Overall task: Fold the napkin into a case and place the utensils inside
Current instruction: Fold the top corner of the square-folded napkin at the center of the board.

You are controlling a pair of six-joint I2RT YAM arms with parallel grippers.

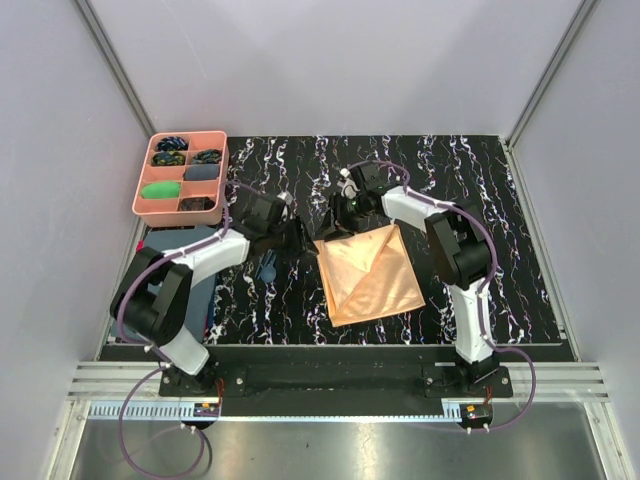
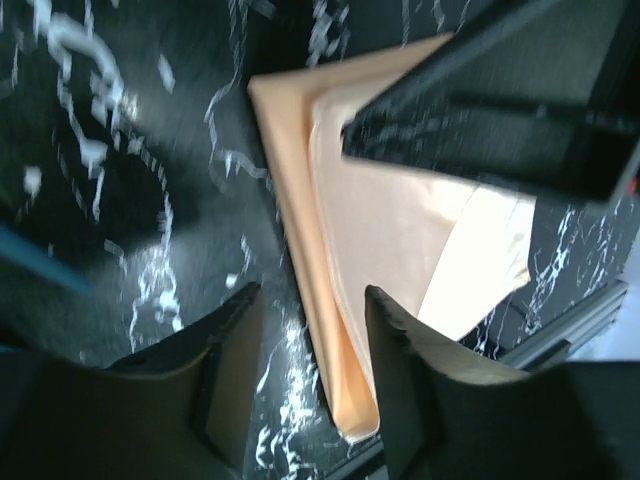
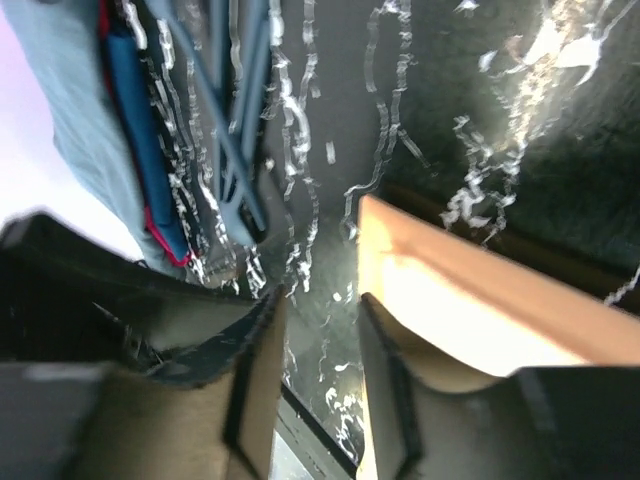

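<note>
Napkin [image 1: 370, 275]: folded peach-orange square, lay flat on the marbled table [image 1: 500, 200]. Left gripper [image 2: 312, 300] and right gripper [image 3: 320, 298]: jaws partly apart at its far-left corner, clamping nothing. Utensils [image 1: 268, 268]: lay left of the napkin.

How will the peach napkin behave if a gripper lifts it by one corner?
Probably floppy: the napkin lies flat in thin folded layers, so it would likely drape and unfold. Its shiny surface suggests it may slip from a light grip.

Shiny peach-orange napkin [image 1: 370, 272] folded flat, layered, dark blue utensils [image 1: 268, 267] lying apart, leftward
</note>
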